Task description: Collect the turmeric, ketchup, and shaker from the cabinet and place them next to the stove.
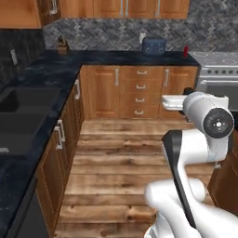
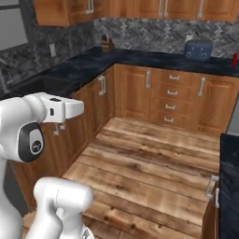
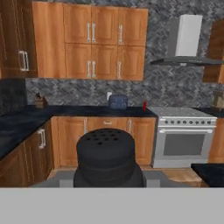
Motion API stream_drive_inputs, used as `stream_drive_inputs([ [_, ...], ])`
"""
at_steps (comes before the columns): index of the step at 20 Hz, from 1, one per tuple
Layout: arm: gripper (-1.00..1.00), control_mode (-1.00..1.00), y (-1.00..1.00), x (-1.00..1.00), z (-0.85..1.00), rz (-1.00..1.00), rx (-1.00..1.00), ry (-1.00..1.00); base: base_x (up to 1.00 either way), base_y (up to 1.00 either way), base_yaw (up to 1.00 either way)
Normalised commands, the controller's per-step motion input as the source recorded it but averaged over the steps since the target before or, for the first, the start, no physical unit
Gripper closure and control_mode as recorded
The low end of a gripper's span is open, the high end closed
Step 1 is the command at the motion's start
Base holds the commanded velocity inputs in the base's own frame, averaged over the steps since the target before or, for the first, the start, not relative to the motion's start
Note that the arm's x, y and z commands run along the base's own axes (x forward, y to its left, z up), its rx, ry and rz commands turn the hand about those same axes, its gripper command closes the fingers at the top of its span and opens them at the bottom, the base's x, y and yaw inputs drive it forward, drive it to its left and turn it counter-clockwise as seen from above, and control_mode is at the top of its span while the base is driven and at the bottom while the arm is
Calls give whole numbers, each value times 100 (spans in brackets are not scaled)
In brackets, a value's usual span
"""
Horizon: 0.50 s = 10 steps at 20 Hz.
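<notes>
The shaker, dark and ribbed with a holed top, stands close before the hand camera, and my gripper is shut on it around its base. My white hand hangs over the wooden floor, well away from the counters. The ketchup, a slim red bottle, stands on the dark counter just left of the stove; it is also the ketchup at the far counter's right end. Wall cabinets above the counter have their doors shut. The turmeric is out of view.
A blue toaster and a knife block stand on the back counter. A sink lies in the left counter. A range hood hangs over the stove. A dark counter corner juts in at the near right.
</notes>
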Motion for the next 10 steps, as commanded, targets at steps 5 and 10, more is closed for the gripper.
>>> stream_drive_inputs([
  [5,100,100,0,0,0,0,0,0,89,41,-49],
  [10,100,100,0,0,0,0,0,0,93,62,-47],
])
